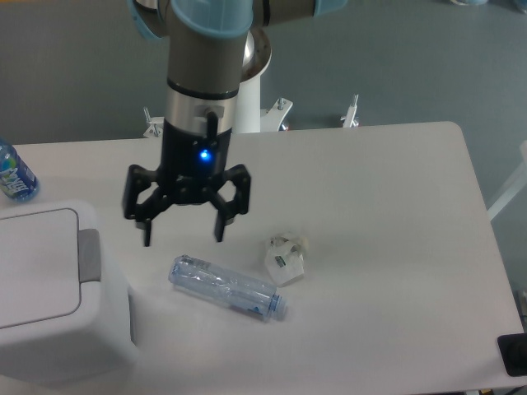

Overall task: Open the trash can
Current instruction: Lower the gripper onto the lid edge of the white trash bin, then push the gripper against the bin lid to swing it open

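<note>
We saw the black two-finger tool [183, 239] hanging on the grey arm with its fingers [221, 228] spread wide apart, holding nothing and touching nothing. A small blue light glowed on its body just above the finger linkages. Its tips pointed down over the pale, smooth counter [387, 214], above and a little left of the clear crushed plastic bottle [228, 287].

That bottle lay on its side, its thin walls crumpled and glinting, with a bluish cap end pointing to the right. Just beside that end, to the upper right, sat a small white crumpled wrapper-like object [284, 260] with a bit of printing on it; we could not tell what it was.

The large white boxy plastic trash can [58, 304] stood at the lower left corner of the view, left of the tool and apart from it. Its corners were rounded and its surface matte. The square lid panel [37, 263] lay flat and shut on top, outlined by a thin seam, and the grey rectangular push tab [89, 254] sat along the lid's right edge, on the side facing the tool.

At the far left edge, behind the can, we could see part of a blue-labelled plastic bottle [14, 174] standing on the counter.
</note>
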You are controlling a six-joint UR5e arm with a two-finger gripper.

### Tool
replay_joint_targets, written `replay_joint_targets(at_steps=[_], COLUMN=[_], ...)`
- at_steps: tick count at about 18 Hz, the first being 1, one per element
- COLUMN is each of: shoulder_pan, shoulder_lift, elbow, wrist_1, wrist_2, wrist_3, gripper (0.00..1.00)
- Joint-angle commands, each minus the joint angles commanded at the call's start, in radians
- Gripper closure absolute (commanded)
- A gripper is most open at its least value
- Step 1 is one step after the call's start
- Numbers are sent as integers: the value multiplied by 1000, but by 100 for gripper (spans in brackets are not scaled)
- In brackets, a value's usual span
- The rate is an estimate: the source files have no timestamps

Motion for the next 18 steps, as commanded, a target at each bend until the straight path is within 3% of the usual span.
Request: replay_joint_targets(at_steps=[5, 18], shoulder_pan=[-29, -43], shoulder_lift=[-23, -41], elbow=[-3, -3], wrist_1=[28, 32], wrist_2=[0, 3], wrist_3=[-17, -20], gripper=[0, 0])
